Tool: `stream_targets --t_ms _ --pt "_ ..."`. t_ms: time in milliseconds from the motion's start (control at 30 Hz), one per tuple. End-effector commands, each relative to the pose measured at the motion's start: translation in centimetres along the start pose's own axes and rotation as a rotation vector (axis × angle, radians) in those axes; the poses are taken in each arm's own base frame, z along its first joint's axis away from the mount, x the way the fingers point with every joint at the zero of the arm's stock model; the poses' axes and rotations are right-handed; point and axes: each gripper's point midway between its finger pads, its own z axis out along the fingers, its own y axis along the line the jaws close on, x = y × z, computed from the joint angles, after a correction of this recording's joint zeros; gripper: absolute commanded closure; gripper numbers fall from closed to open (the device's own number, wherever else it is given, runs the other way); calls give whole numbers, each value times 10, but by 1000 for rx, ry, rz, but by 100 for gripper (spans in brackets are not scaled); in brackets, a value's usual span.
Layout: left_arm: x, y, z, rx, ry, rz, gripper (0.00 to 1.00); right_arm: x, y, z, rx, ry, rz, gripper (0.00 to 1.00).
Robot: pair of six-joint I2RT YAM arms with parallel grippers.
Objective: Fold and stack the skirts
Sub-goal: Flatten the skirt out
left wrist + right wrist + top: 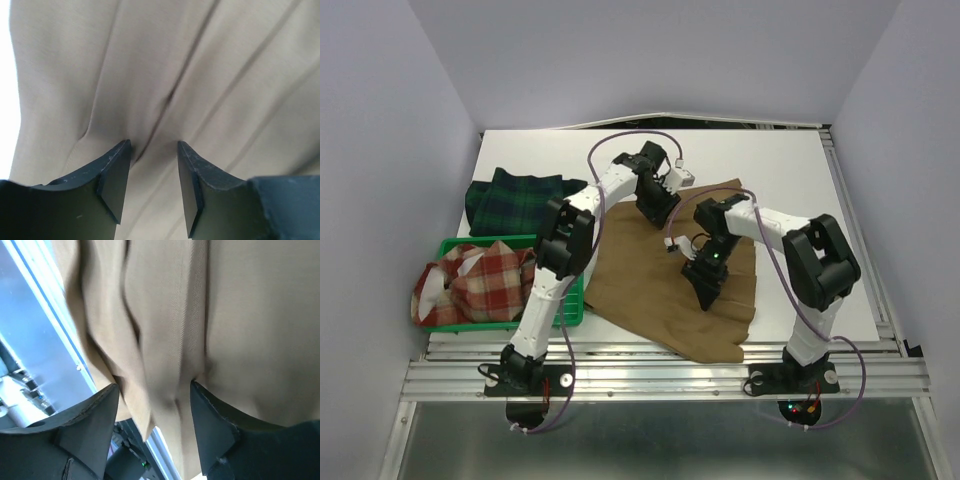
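Your tan skirt (640, 290) lies spread mid-table, with the tartan skirt (515, 200) at the far left and the plaid skirt (485, 280) bundled in the green tray (470, 322). Both hands are down on the tan cloth with fingers apart, gripping nothing yet. The left hand (153, 148) straddles a raised crease at the far edge, and the right hand (154, 390) has a loose fold between its fingers. If you close carelessly you may pinch only one layer or drag the pleats, which would skew the fold.

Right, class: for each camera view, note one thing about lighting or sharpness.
Top external: even light, sharp, only soft shadows on the tan-brown pleated cloth skirt. Left wrist: pleats look soft, and the white table at the left edge is blown out. Right wrist: folds at left are smeared by blur.
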Motion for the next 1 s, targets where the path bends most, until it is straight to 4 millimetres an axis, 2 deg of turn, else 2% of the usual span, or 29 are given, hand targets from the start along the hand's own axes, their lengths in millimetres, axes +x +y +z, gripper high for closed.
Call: stream_targets --t_ms 0,100,133,167,200,233,267,300,367,433,467,533,567,600,633,667,733,767,833,867,967 --pt "-17 -20 -59 -1 -60 40 46 -30 11 -54 105 -117 -117 35" --pt "-10 -25 -72 0 -49 41 45 -59 -5 -96 210 -240 -136 36" --pt "-14 -24 -75 -10 -73 42 45 -65 -20 -112 254 -297 -101 36" --pt "-6 -24 -73 -11 -65 28 45 -72 -31 -122 292 -327 -93 36" --pt "-9 -23 -80 -30 -86 26 44 -78 -49 -129 337 -332 -85 36" --pt "-6 -21 -79 -36 -89 11 44 -80 -66 -134 391 -325 -76 37" --pt "-4 -19 -80 -39 -91 2 44 -84 -72 -133 389 -323 -73 37" --pt "-2 -18 -81 -40 -90 -9 44 -86 -88 -128 401 -290 -51 38" --pt "13 -16 -76 -35 -62 -44 44 -88 -101 -120 401 -273 -20 40" --pt "19 -14 -76 -42 -67 -46 45 -89 -116 -107 397 -268 5 40" --pt "35 -14 -69 -40 -34 -52 45 -89 -121 -103 401 -268 5 41" --pt "42 -13 -69 -59 -36 -34 45 -85 -130 -96 411 -250 9 41" --pt "56 -16 -63 -52 -5 -38 45 -77 -135 -84 408 -227 15 42" --pt "60 -16 -62 -49 3 -24 45 -72 -141 -81 426 -211 -1 42" --pt "66 -19 -61 -37 17 -14 45 -65 -142 -75 423 -192 -1 42" --pt "76 -24 -57 -12 39 -4 45 -50 -141 -63 404 -155 9 43" --pt "90 -32 -50 14 71 20 45 -34 -136 -53 383 -114 -16 44" --pt "89 -34 -49 18 72 33 46 -25 -132 -45 354 -89 -17 44" --pt "101 -44 -45 43 98 49 47 -2 -114 -30 300 -32 -47 45" --pt "111 -55 -41 76 118 52 47 9 -103 -27 280 -17 -55 45" --pt "120 -76 -45 146 118 80 50 18 -77 -23 227 3 -133 45"
